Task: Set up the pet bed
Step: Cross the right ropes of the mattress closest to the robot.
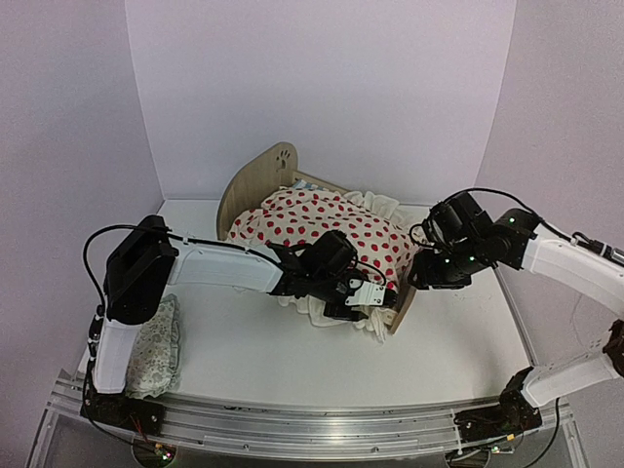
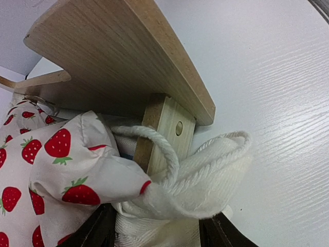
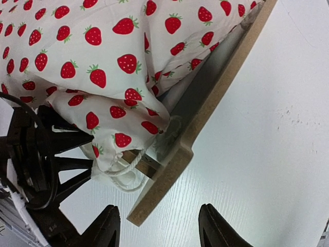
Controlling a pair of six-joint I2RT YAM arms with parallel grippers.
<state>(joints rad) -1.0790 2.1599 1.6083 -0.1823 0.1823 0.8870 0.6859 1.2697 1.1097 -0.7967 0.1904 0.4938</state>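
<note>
White-shelled left arm, matching right arm, black joints, black cables, green lights, black right tool

- Your white table carries three things.
- The bed stands near the back edge, about mid-width, set at an angle.
- A pillow lies by the near left corner.
- The blanket trails off the bed's near side, its white frill on the table.
</note>
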